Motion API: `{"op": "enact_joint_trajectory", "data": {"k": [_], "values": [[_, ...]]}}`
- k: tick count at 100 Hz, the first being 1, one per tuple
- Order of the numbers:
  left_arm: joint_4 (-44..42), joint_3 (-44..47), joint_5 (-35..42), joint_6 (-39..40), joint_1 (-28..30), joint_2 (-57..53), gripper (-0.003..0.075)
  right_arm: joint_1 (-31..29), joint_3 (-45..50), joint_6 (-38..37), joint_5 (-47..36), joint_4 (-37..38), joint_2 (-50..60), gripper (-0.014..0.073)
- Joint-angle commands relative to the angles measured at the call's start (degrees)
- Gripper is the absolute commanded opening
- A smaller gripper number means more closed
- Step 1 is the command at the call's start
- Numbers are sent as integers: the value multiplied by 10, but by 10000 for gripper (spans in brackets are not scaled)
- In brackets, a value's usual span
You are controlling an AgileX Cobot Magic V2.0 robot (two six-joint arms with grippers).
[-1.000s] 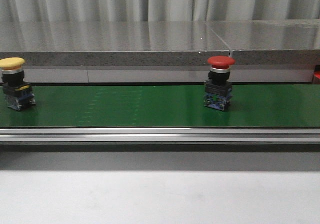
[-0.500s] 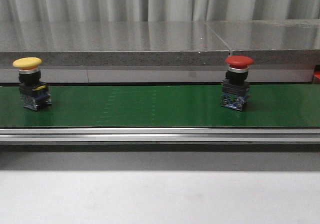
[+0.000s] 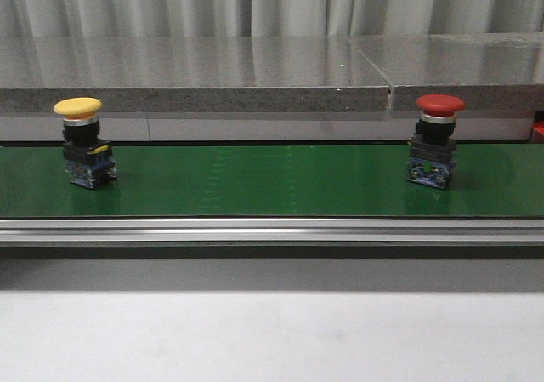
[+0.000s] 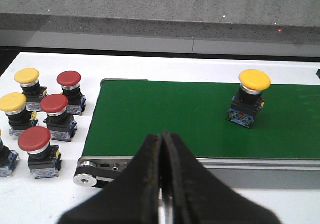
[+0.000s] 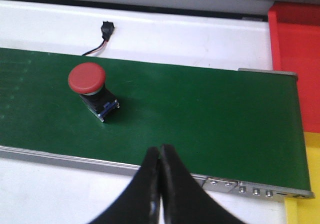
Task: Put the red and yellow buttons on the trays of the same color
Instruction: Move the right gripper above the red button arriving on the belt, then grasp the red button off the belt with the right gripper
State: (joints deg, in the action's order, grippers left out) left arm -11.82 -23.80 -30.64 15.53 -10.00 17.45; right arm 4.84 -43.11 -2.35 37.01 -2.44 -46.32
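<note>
Both hands are seen pressed shut with nothing held: the left hand (image 4: 161,184) above the near edge of the green belt (image 4: 165,114), the right hand (image 5: 159,184) likewise. No button appears placed yet. Farther out, the yellow button (image 4: 248,103) and the red button (image 5: 91,90) stand upright on the belt, ungrasped; the red tray (image 5: 297,64) lies beyond the belt's end.
</note>
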Motion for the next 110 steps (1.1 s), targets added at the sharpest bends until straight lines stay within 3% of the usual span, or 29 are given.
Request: {"op": "enact_joint_trajectory", "data": {"k": [1,10,17,24,39,62,110], "values": [[-3,-15,44,1,-5,3,-19,2,-22,2,-32,-1,-23,-66],[-3,-15,44,1,-5,3,-19,2,-22,2,-28,-1,-43,-32],[-3,-15,44,1,-5,3,-19,2,-22,2,-25,-1,-52,64],[-3,-15,44,1,-5,3,-19,2,-22,2,-25,-1,-54,228],[-3,-15,44,1,-5,3,-19,2,-22,2,-33,-1,-54,673],[-3,-15,44,1,-5,3,-19,2,-35,2,-27,-1,-78,635],[-3,-15,44,1,-5,3,-19,2,-143,3,14,-13,-270,635]]}}
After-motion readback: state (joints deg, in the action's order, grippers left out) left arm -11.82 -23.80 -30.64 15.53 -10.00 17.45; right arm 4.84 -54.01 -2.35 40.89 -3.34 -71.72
